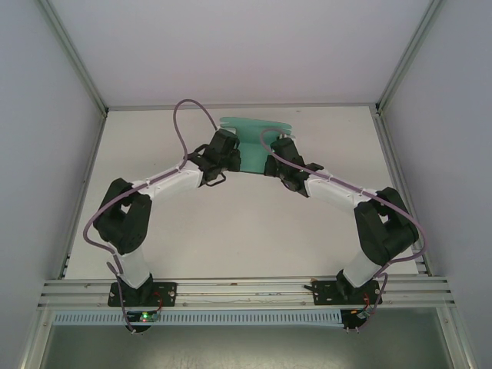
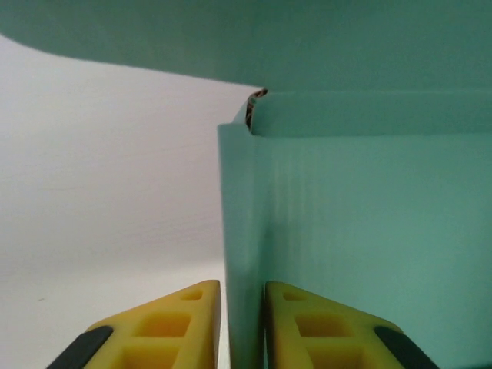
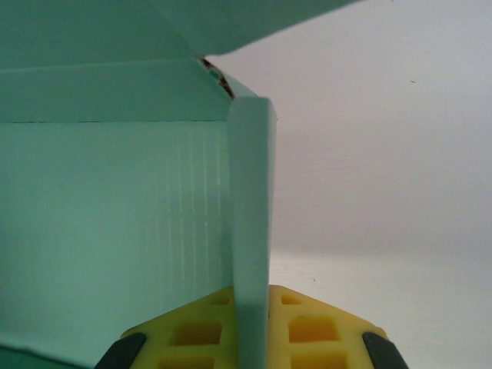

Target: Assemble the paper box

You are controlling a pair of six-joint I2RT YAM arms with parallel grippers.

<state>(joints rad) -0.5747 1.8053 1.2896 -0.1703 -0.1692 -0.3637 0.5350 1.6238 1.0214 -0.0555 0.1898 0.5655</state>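
The teal paper box (image 1: 254, 134) stands at the far middle of the white table, partly folded, with its lid flap open toward the back. My left gripper (image 1: 235, 156) is at the box's left side. In the left wrist view its yellow fingers (image 2: 181, 323) stand on either side of the upright left wall (image 2: 242, 231), pressed close to it. My right gripper (image 1: 271, 159) is at the box's right side. In the right wrist view its jaws (image 3: 252, 298) are shut on the folded right wall (image 3: 250, 200). The box's inner floor (image 3: 115, 223) shows beside that wall.
The white table (image 1: 231, 238) spreads in front of the box between the two arms. White enclosure walls and metal frame rails (image 1: 77, 69) bound it on the left, right and back. Both arm bases sit on the rail at the near edge (image 1: 246, 290).
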